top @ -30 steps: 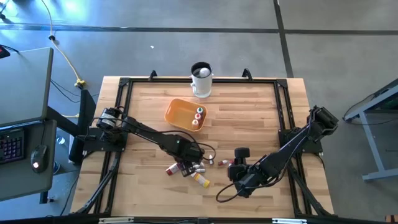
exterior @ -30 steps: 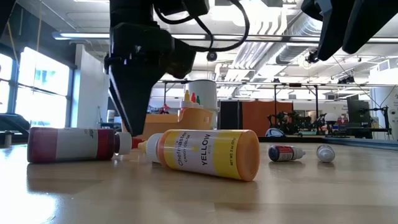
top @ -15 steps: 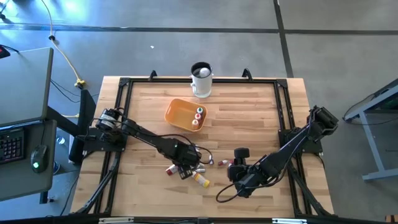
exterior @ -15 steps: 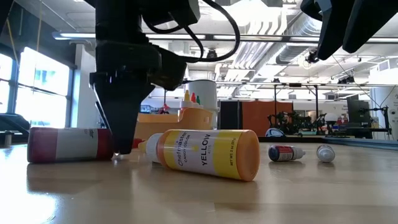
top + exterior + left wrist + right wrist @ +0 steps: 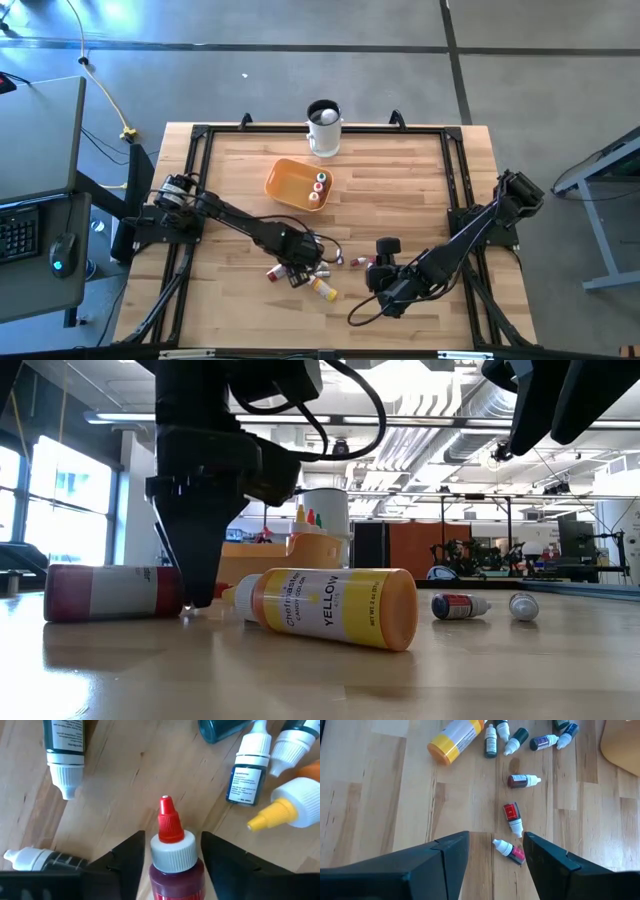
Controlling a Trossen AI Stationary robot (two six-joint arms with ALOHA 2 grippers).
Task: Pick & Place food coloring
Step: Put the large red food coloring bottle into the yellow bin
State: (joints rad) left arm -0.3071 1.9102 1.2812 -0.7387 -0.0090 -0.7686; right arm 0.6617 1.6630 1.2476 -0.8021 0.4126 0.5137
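Observation:
Several small dropper bottles lie on their sides on the wooden table. My left gripper is open and low over a dark red bottle with a red cap. One finger stands on each side of the bottle's neck, with thin gaps showing. A larger yellow bottle lies beside it. My right gripper is open and empty above the table, facing two red bottles.
An orange bowl at mid-table holds three bottles. A white mug stands at the far edge. More bottles lie around my left gripper. Two small ones lie to the right in the low view.
My left gripper has gone down and a little toward the table's left edge. Its fingers now stand at the cap end of the dark red bottle, and they are closing. The bottle has not moved.

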